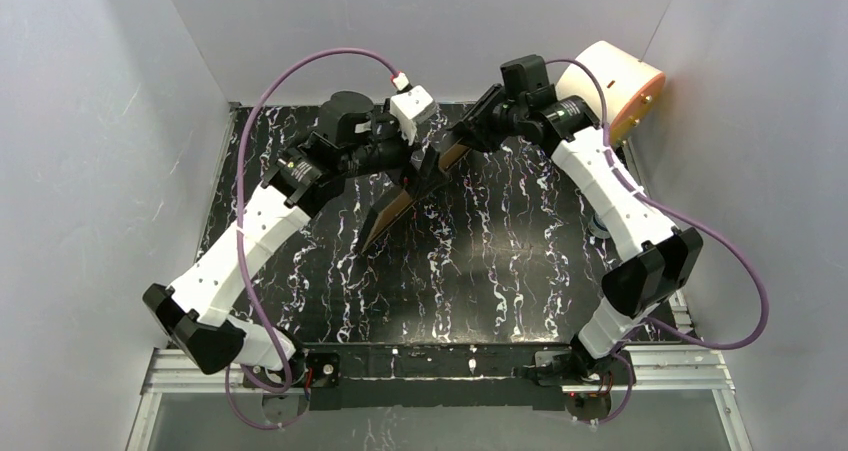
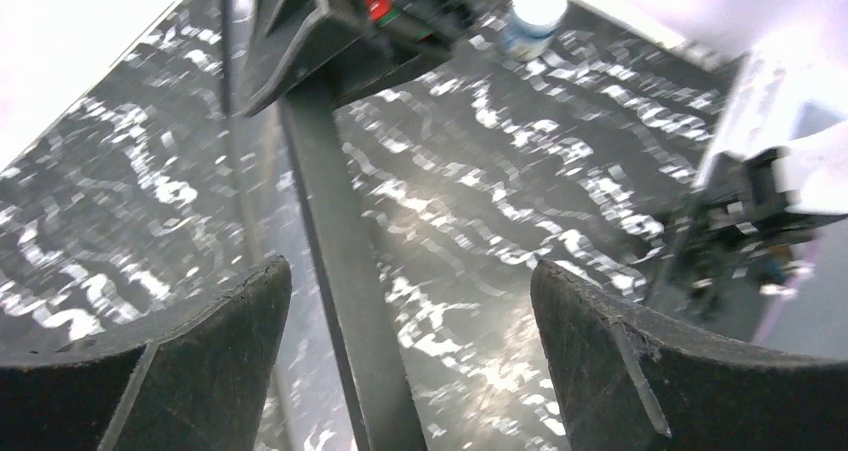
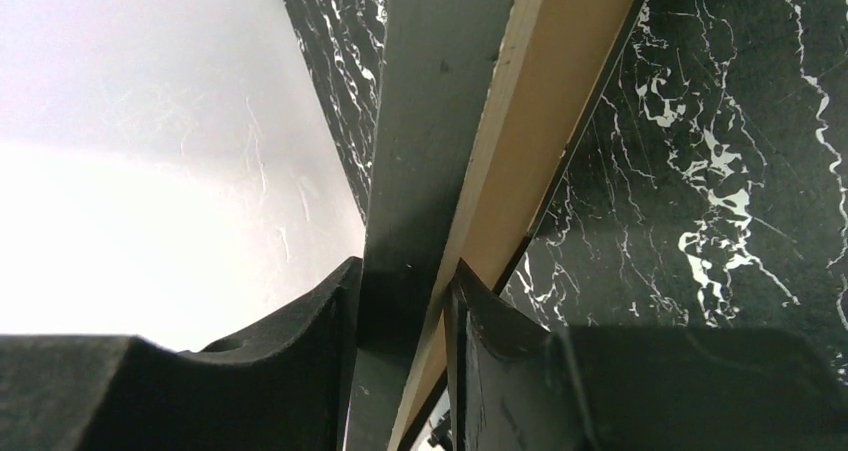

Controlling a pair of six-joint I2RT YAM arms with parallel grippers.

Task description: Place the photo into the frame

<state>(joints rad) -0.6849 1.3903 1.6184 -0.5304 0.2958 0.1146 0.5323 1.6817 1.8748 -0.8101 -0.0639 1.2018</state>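
- The right gripper (image 3: pixel 408 271) pinches the frame (image 3: pixel 440 121) at its edge. One finger presses the dark face and the other the light brown wood.
- The left gripper (image 2: pixel 410 281) is spread wide. A dark bar of the frame runs between its fingers (image 2: pixel 200 351), with a gap on either side.
- The frame stands tilted on edge over the black marbled surface (image 1: pixel 480 271), at the far middle between the two arms.
- A white-capped bottle (image 2: pixel 530 16) stands on the surface; its label is too blurred to read.

Top cam overhead, far; wrist cams close-up (both see frame (image 2: pixel 340 271)).
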